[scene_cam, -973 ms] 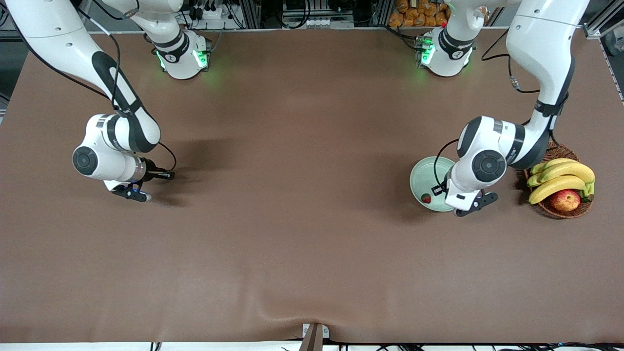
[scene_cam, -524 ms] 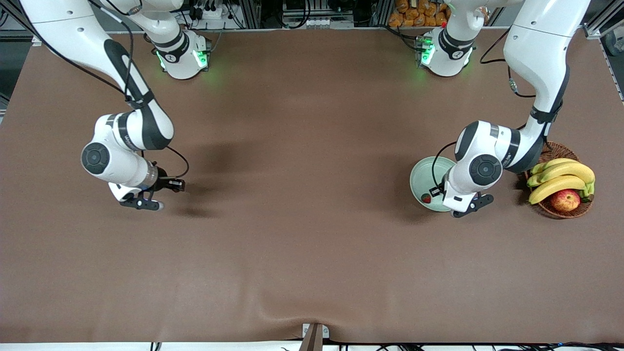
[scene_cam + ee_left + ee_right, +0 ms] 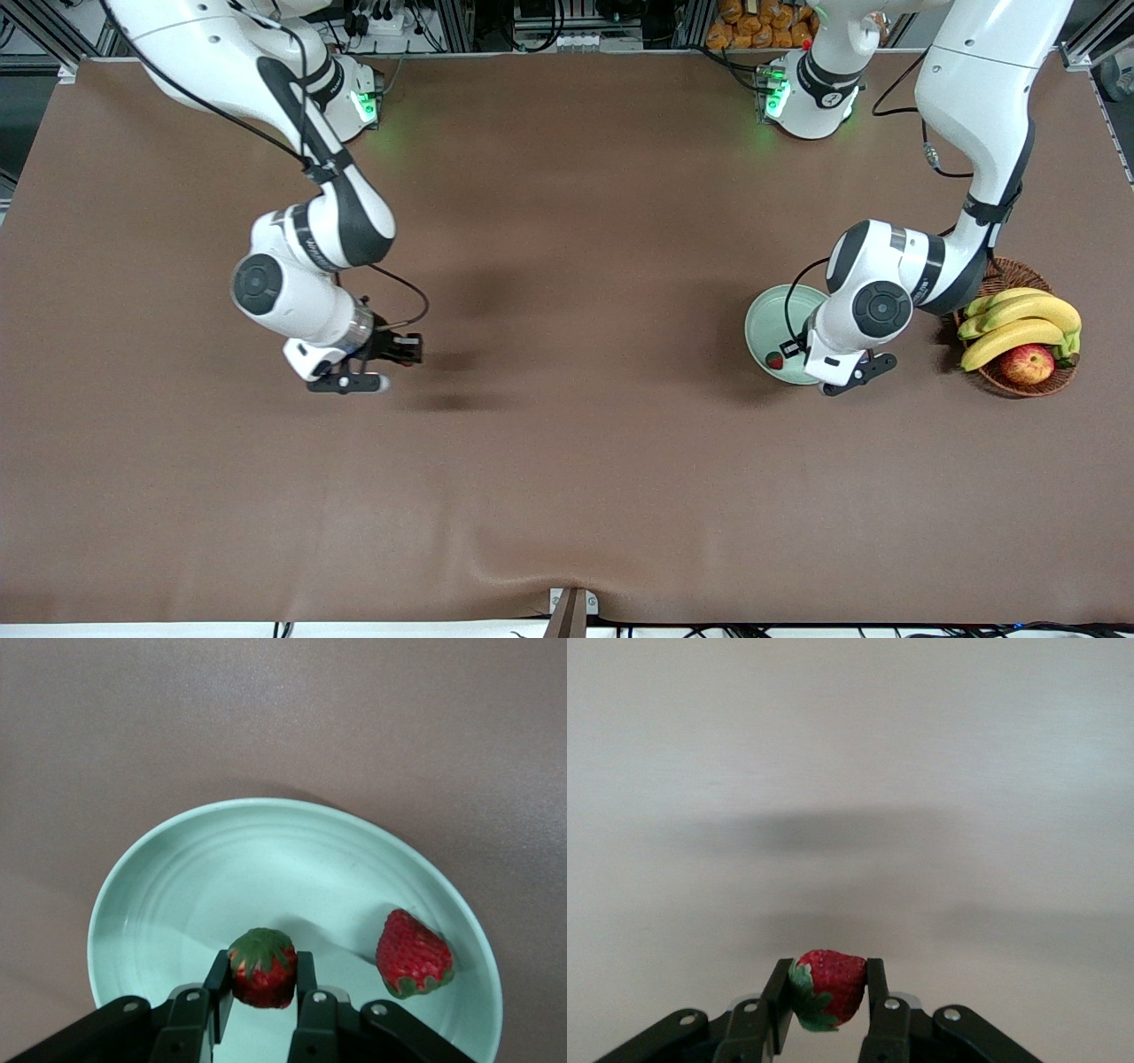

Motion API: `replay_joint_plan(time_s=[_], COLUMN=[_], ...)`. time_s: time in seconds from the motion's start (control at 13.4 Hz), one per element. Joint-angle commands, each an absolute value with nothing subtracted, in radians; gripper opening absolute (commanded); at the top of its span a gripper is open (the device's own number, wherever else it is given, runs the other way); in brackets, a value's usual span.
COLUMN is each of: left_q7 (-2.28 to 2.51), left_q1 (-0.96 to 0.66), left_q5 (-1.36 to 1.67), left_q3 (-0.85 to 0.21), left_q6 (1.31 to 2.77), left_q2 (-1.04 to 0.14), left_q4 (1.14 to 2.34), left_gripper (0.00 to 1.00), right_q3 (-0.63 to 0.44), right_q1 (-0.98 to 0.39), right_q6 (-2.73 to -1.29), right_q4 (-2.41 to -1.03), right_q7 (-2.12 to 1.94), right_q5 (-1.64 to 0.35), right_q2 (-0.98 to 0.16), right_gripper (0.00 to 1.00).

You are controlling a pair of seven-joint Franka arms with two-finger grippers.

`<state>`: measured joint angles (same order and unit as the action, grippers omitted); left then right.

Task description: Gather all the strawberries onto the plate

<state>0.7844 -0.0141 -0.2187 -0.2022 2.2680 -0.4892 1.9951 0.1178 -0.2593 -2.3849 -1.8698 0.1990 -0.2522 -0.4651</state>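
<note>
The pale mint-green plate [image 3: 767, 317] lies near the left arm's end of the table, beside the basket. One strawberry [image 3: 775, 361] lies in it, also seen in the left wrist view [image 3: 413, 954]. My left gripper [image 3: 795, 348] hangs low over the plate [image 3: 266, 868], shut on a second strawberry [image 3: 262, 967] with its green cap up. My right gripper [image 3: 403, 347] is above bare table nearer the right arm's end, shut on a third strawberry [image 3: 828, 986] held clear of the cloth. That berry is hidden in the front view.
A brown wicker basket [image 3: 1005, 377] with bananas [image 3: 1019, 323] and a red-yellow apple [image 3: 1028, 363] stands beside the plate at the left arm's end. The brown table cover [image 3: 567, 443] has a small ridge near the front camera's edge.
My right arm has swung from the right arm's end toward the table's middle, carrying its strawberry. My left gripper shifted slightly over the plate, then stayed.
</note>
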Motion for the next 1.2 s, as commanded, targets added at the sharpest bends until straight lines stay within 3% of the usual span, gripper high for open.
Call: replay_joint_plan(time_s=[0.0,0.22,0.45,0.52,0.6,0.67,0.9,0.97,1.05,1.12], left_q7=[0.781,0.781,0.784,0.791,0.799,0.810,0.808,0.810,0.824,0.854], left_q1=[-0.009,-0.009,-0.009,-0.011,-0.014,-0.014,-0.015,-0.014,-0.014,-0.015], left_q5=[-0.224,-0.224,-0.224,-0.224,-0.224,-0.224,-0.218,-0.212,-0.207,-0.190], left_q3=[-0.209,-0.209,-0.209,-0.209,-0.209,-0.210,-0.231,-0.256,-0.277,-0.307], left_q6=[2.273,2.273,2.273,2.272,2.270,2.264,2.179,2.130,2.087,2.057], left_q2=[-0.477,-0.476,-0.476,-0.476,-0.474,-0.459,-0.394,-0.385,-0.382,-0.385], left_q4=[2.002,2.006,2.008,2.008,2.006,2.003,1.965,1.939,1.906,1.872], left_gripper=[0.24,0.23,0.28,0.43,0.86,1.00,1.00,1.00,1.00,1.00], right_q3=[0.107,0.107,0.106,0.104,0.101,0.098,0.097,0.097,0.097,0.097], right_q1=[-0.339,-0.426,-0.529,-0.560,-0.592,-0.619,-0.658,-0.661,-0.663,-0.667], right_q6=[-2.373,-2.397,-2.580,-2.624,-2.652,-2.663,-2.668,-2.669,-2.669,-2.669], right_q4=[-1.691,-1.568,-1.462,-1.432,-1.401,-1.369,-1.309,-1.310,-1.310,-1.310], right_q7=[0.204,0.267,0.371,0.411,0.455,0.494,0.574,0.578,0.580,0.580], right_q5=[-0.285,-0.299,-0.299,-0.298,-0.296,-0.293,-0.291,-0.291,-0.291,-0.290], right_q2=[-0.584,-0.690,-0.822,-0.860,-0.889,-0.917,-0.966,-0.968,-0.969,-0.971], right_gripper=[0.07,0.07,0.07,0.07,0.07,0.08,0.12,0.17,0.29,0.70])
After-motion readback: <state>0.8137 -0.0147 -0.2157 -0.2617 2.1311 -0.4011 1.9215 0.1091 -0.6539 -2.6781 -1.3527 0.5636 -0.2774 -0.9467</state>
